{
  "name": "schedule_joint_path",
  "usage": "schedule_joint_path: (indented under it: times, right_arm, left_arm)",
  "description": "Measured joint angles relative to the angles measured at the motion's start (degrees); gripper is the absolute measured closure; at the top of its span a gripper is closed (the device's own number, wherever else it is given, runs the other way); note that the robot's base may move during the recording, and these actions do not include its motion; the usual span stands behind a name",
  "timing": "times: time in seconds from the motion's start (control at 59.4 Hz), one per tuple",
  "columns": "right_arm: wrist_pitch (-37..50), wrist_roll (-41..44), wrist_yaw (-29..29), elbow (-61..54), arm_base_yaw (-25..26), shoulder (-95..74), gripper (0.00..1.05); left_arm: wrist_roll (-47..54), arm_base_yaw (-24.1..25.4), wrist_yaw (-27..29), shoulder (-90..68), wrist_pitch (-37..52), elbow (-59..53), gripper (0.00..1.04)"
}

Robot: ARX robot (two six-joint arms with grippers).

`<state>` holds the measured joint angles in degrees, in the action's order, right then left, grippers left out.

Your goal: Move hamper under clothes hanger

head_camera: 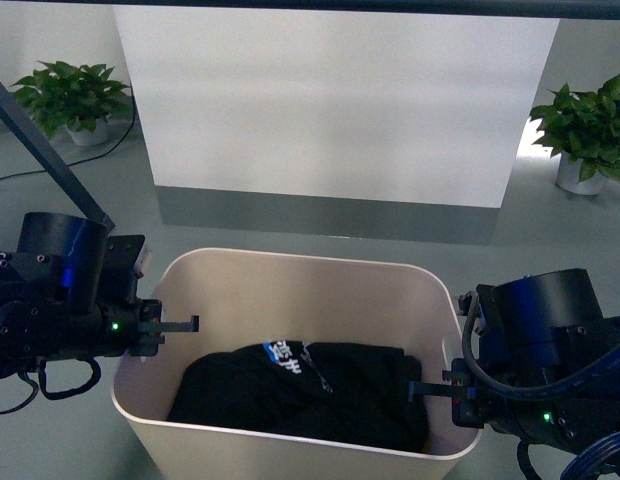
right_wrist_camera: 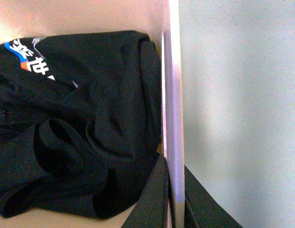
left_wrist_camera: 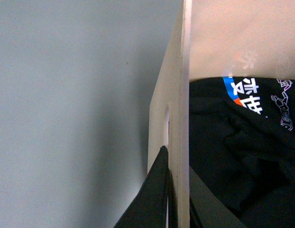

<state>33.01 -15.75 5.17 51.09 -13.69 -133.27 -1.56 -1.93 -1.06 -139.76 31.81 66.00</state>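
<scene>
Beige plastic is pinched on both sides. My left pincer point(head_camera: 178, 325) is clamped over the left wall of the hamper point(head_camera: 290, 290) just below the rim. The left wrist view shows one dark finger point(left_wrist_camera: 154, 190) on the outside and the other tucked inside. My right pincer point(head_camera: 430, 390) grips the right wall the same way, tight on either face of the rim in the right wrist view.

Inside the tub lies a crumpled black garment point(head_camera: 300, 390) with a blue and white print, spread across the bottom. The hamper itself is between my arms, close in front of me, over the grey floor point(head_camera: 130, 215). I cannot tell whether it is lifted or resting.

Further out, the round bar of the clothes hanger point(head_camera: 390, 6) runs across the very top of the front view, and one slanted leg point(head_camera: 50, 165) comes down on my left. Beyond are a white panel point(head_camera: 330, 100) and two potted plants point(head_camera: 75, 95).

My reading is that the grasp is done and the tub is roughly beneath or just short of the bar. What is left is to confirm that, set it down and let go.
</scene>
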Motion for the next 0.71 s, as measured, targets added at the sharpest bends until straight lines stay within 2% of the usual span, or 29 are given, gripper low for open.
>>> schedule_joint_path:
  times: [0.202, 0.707]
  right_arm:
    - [-2.5, 0.0, -0.2, 1.0, -0.3, -2.1, 1.02]
    - [-2.3, 0.9, 0.0, 1.5, 1.0, -4.9, 1.02]
  left_arm:
    - [-0.6, 0.0, 0.0, -2.0, -1.3, 0.0, 1.01]
    - [-1.2, -0.5, -0.2, -4.3, -4.4, 0.1, 1.01]
